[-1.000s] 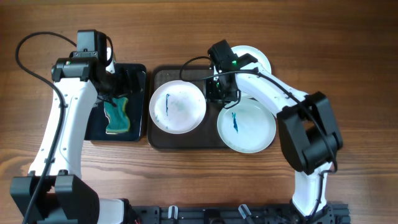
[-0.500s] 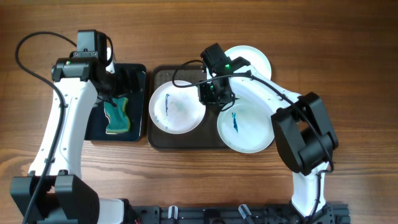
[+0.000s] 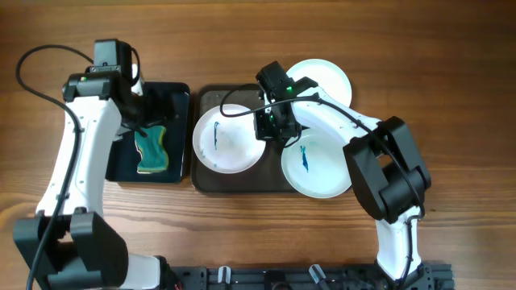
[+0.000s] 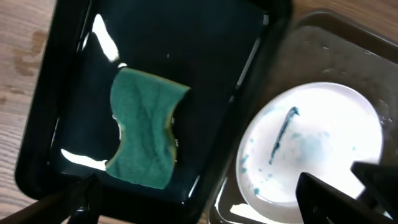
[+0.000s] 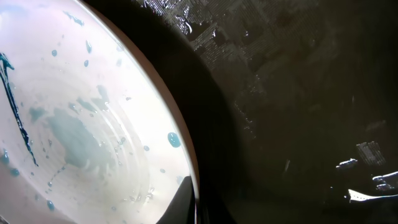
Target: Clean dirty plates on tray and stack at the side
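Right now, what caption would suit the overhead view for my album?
Right claw at the rim of a blue-smeared plate on the brown tray; left claw hovers near the green sponge.

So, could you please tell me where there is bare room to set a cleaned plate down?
Bare wooden table lies right of the unmarked white plate and the right arm, and along the near side below the brown tray. The tray is crowded: two blue-smeared white plates fill it, the right gripper at the left one's rim.
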### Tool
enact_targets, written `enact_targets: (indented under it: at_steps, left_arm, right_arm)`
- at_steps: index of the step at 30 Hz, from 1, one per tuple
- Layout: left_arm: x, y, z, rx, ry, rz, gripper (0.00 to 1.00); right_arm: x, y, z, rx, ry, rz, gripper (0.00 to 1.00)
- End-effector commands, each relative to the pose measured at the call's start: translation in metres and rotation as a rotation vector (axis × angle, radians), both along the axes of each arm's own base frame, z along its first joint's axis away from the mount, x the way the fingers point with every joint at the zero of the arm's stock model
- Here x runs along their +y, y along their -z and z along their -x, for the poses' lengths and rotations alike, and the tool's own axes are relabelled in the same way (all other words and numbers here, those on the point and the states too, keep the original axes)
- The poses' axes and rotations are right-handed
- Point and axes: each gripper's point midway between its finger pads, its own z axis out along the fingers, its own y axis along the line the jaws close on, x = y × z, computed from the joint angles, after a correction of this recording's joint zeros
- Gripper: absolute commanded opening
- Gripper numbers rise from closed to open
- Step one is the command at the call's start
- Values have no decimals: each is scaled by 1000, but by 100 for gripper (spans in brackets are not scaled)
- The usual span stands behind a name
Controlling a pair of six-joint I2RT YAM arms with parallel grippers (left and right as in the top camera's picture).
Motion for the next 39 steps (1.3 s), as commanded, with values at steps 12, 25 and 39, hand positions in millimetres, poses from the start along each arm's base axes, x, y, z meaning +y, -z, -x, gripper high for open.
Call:
enact_targets:
  at_steps: [12,25,39]
  left_arm:
    - [32,95,15,256,-149,19,77]
    - [25,127,20,237,-84,21,53]
    - [15,126,15,219,-31,9,4]
  right_arm:
    - [2,10,0,15,17,16,4]
    - [4,10,-1,12,20,9,4]
    - [5,9,-2,6,20,3,4]
